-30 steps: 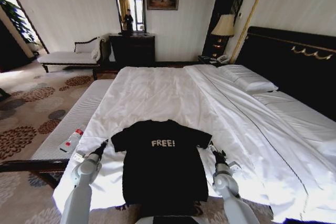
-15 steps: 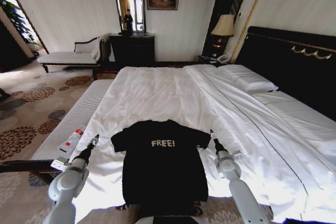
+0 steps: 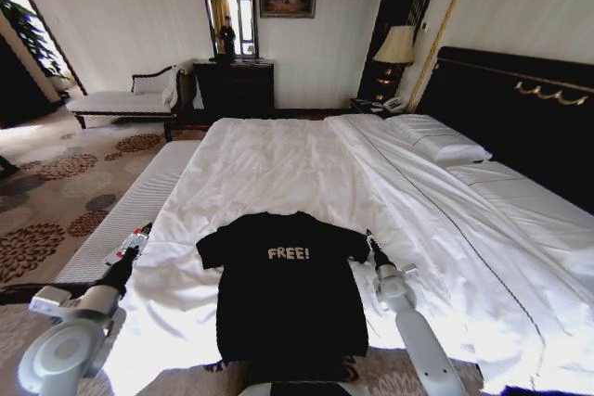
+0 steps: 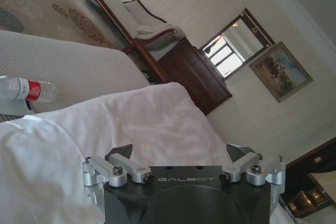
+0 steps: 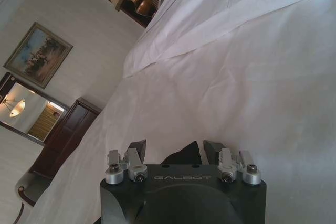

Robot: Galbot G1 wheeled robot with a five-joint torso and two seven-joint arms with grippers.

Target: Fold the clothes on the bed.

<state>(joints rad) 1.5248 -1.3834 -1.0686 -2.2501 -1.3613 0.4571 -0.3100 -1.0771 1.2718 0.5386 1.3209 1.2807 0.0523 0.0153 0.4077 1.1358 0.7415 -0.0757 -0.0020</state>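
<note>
At the far left of the head view a water bottle with a red label was seen lying on the pale striped bench that ran along the left side of the bed. The left pincer was held over the left edge of the white duvet, just beside that bottle and well apart from the shirt; in the left wrist view its fingers were spread wide apart with nothing between them, white bedding lying beneath. The black T-shirt was laid flat, face up, on the near side of the bed, its white "FREE!" lettering readable on the chest, both short sleeves spread out to the sides and its hem reaching the near edge of the duvet. The right pincer was placed at the tip of the shirt's right sleeve; in the right wrist view its jaws were parted, with a peak of the black cloth seen between them, and whether the cloth was touched could not be told. To the right lay the white pillows against the tall dark headboard.
</note>
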